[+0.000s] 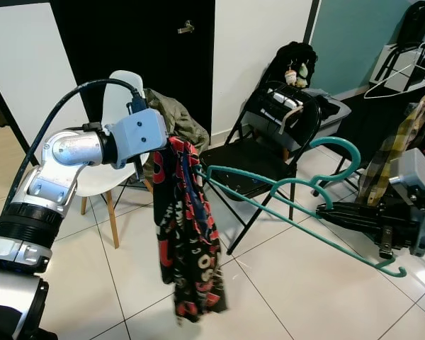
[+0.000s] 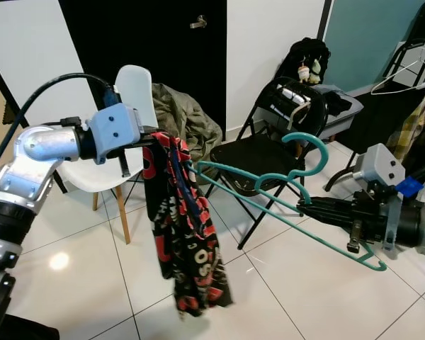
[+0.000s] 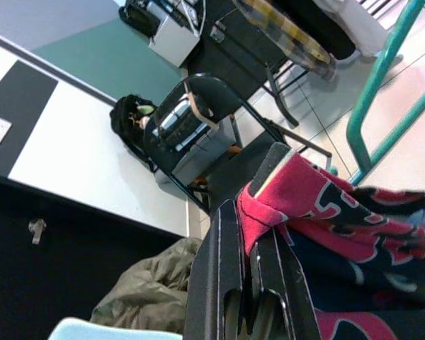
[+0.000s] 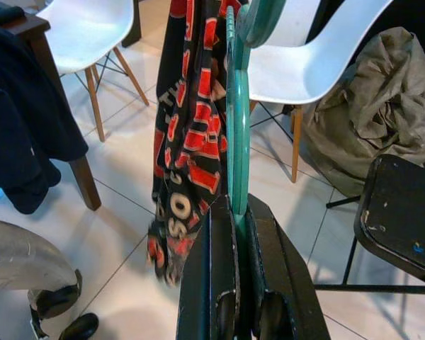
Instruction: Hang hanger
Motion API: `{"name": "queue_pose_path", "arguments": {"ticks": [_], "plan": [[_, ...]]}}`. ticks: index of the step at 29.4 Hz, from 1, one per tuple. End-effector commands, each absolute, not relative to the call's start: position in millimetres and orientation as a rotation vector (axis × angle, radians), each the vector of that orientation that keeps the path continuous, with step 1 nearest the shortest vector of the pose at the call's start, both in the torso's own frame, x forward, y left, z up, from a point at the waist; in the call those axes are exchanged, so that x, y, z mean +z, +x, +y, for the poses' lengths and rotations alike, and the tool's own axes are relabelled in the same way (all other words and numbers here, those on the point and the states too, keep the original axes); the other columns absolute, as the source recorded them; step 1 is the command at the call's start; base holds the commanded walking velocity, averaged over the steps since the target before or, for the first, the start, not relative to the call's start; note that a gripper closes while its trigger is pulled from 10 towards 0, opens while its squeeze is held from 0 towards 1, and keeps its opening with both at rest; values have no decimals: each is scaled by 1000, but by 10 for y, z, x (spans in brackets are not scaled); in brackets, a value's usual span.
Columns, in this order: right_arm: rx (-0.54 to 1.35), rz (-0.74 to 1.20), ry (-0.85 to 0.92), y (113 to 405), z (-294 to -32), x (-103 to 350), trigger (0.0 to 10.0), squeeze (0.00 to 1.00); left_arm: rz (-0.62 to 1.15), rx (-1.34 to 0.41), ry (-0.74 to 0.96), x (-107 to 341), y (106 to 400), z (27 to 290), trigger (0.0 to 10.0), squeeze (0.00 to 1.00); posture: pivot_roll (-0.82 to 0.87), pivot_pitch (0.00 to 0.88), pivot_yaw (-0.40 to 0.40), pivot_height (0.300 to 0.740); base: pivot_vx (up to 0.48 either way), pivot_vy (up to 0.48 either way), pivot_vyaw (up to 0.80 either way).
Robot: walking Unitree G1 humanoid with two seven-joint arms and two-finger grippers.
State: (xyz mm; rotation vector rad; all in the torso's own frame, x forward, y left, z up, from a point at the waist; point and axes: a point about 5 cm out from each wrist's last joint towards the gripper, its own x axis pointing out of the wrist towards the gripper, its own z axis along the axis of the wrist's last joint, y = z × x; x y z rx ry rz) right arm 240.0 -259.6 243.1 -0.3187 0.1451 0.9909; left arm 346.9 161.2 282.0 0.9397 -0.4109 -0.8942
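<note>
Teal plastic, thin-barred with a curled hook, the hanger is held out level above the tiled floor, before a black folding chair. The right pincer is clamped on it below the hook. One hanger arm pokes into a red, black and white printed garment, which the left pincer pinches at its top edge so it dangles beside a white chair.
</note>
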Motion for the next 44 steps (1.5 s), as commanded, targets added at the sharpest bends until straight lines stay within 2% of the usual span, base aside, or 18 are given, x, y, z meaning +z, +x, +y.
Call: {"name": "queue_pose_path", "arguments": {"ticks": [1, 12, 19, 24, 29, 44], "plan": [[1008, 128, -326, 2412, -2547, 2453, 10000, 0, -436, -911, 943, 2852, 3444, 1568, 10000, 0, -43, 0, 16, 740, 0, 0, 0], [1014, 126, -322, 2393, -2573, 2480, 10000, 0, -427, -920, 942, 2814, 3441, 1552, 10000, 0, -46, 0, 15, 740, 0, 0, 0], [1009, 172, -315, 2222, -2743, 2514, 10000, 0, -412, -906, 951, 2806, 3450, 1589, 10000, 0, -55, 0, 18, 740, 0, 0, 0], [1019, 172, -307, 2203, -2729, 2513, 10000, 0, -412, -906, 952, 2809, 3450, 1588, 10000, 0, -57, 0, 19, 740, 0, 0, 0], [1056, 147, -293, 2247, -2609, 2499, 10000, 0, -415, -908, 953, 2812, 3450, 1577, 10000, 0, -52, 0, 17, 740, 0, 0, 0], [1052, 137, -304, 2309, -2586, 2503, 10000, 0, -421, -911, 952, 2826, 3420, 1578, 10000, 0, -41, 0, 8, 740, 0, 0, 0]]}}
